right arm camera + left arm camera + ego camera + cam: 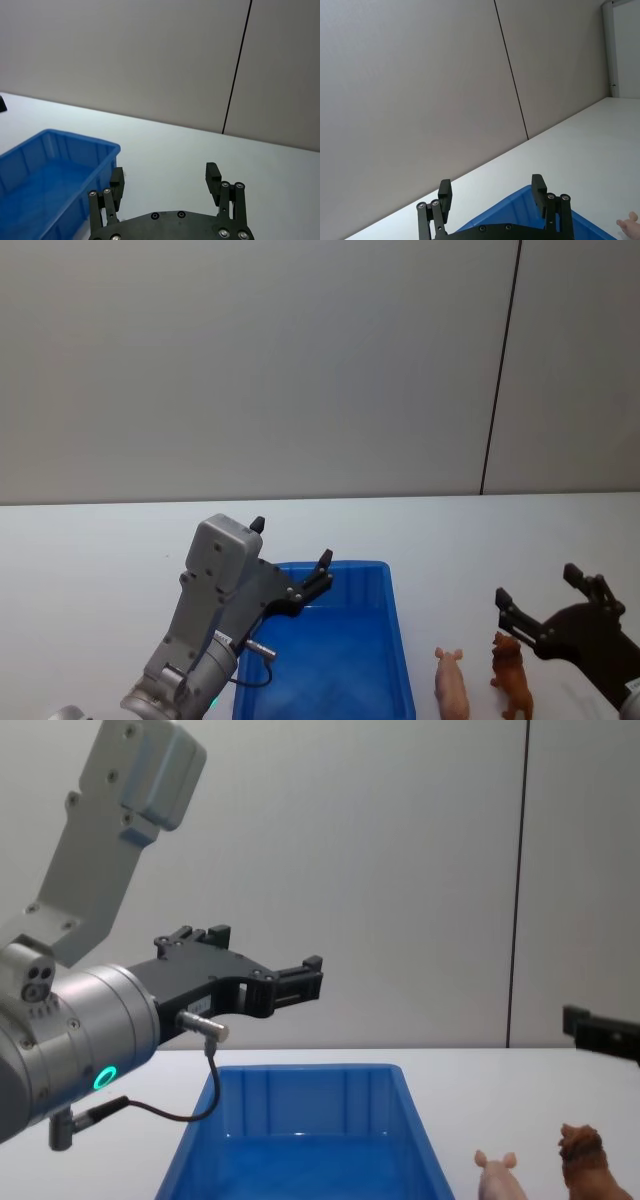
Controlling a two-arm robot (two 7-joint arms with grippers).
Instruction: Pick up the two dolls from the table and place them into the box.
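Looming nearest, the left end effector (291, 542) is hovering over the far left part of the box (401, 640), fingers spread and released, gripping nothing. One white desk (100, 550) is carrying everything. One blue box is sitting at its near middle. The right end effector (537, 585), likewise released, is hanging at the right, just beyond the brown lion doll (511, 675). One pink pig doll (451, 680) is standing between lion and box, making two figures side by side.
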